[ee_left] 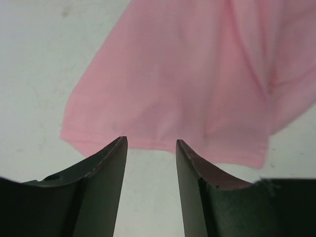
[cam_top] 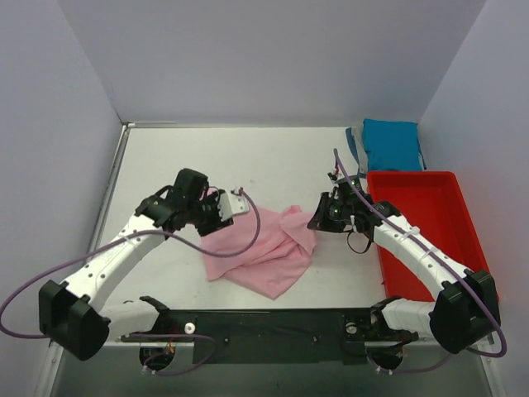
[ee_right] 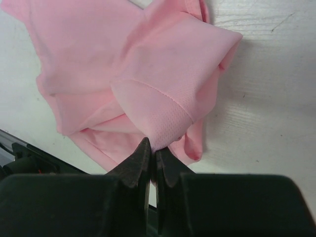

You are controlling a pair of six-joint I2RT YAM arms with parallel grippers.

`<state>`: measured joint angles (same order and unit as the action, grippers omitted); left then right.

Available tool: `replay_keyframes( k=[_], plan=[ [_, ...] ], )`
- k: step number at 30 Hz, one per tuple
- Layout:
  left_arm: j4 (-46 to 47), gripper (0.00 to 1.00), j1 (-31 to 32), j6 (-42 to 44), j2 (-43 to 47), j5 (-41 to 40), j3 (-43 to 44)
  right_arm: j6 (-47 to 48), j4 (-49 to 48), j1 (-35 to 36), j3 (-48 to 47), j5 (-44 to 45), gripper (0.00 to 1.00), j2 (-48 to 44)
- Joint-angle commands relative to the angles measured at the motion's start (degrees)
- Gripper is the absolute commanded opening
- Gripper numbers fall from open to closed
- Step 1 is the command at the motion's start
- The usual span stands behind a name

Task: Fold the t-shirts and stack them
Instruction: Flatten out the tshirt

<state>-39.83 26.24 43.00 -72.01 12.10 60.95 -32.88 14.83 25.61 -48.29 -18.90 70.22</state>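
The pink t-shirt (cam_top: 260, 248) lies crumpled in the middle of the table. My right gripper (cam_top: 318, 219) is at its right edge, and the right wrist view shows that gripper (ee_right: 153, 150) shut on a folded hem of the pink t-shirt (ee_right: 98, 64), lifting it slightly. My left gripper (cam_top: 235, 203) is at the shirt's upper left corner. In the left wrist view the left gripper (ee_left: 150, 143) is open with only bare table between its fingers, just short of the hem of the pink t-shirt (ee_left: 197, 74). The teal t-shirt (cam_top: 391, 143) sits folded at the back right.
A red plastic tray (cam_top: 421, 223) stands along the right side, partly under my right arm and in front of the teal shirt. Grey walls close in the table at the back and on both sides. A black rail (cam_top: 273, 331) runs along the near edge.
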Motion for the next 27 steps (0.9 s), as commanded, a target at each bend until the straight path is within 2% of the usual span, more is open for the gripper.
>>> replay_keyframes(
  k=[1, 4, 9, 15, 22, 24, 25, 26, 27],
  plan=[
    [-15.2, 0.54, 8.2, 0.9, 6.4, 9.8, -8.1, -0.4, -1.6, 0.1, 1.8, 2.6, 0.00, -1.9],
    [-12.4, 0.57, 11.8, -2.1, 9.6, 5.8, -17.1, -0.2, -1.5, 0.1, 2.1, 2.8, 0.00, -1.6],
    [-4.5, 0.62, 12.1, -2.0, 8.6, -0.8, -23.4, 0.2, -1.6, 0.1, 1.7, 2.5, 0.00, -1.1],
    [3.6, 0.63, 13.4, -4.2, 4.2, -2.2, -25.0, 0.6, -1.3, 0.0, 2.1, 3.8, 0.00, -1.7],
    [7.4, 0.63, 15.3, -6.1, -1.0, -1.2, -26.2, 0.9, 0.1, -0.6, 1.7, 4.7, 0.00, -3.2],
    [7.2, 0.58, 15.9, -6.4, -1.2, -0.4, -26.8, 1.2, 0.6, -0.9, 1.4, 5.0, 0.00, -3.5],
    [7.1, 0.52, 16.1, -6.4, -1.0, -0.4, -26.8, 1.2, 0.7, -1.0, 1.2, 5.1, 0.00, -3.5],
    [7.1, 0.36, 16.2, -6.2, -0.9, -0.4, -26.9, 1.4, 1.0, -1.3, 0.9, 5.2, 0.00, -3.5],
    [7.0, 0.28, 16.2, -5.9, -0.8, -0.8, -27.1, 1.5, 1.1, -1.3, 0.7, 5.2, 0.00, -3.6]
  ],
)
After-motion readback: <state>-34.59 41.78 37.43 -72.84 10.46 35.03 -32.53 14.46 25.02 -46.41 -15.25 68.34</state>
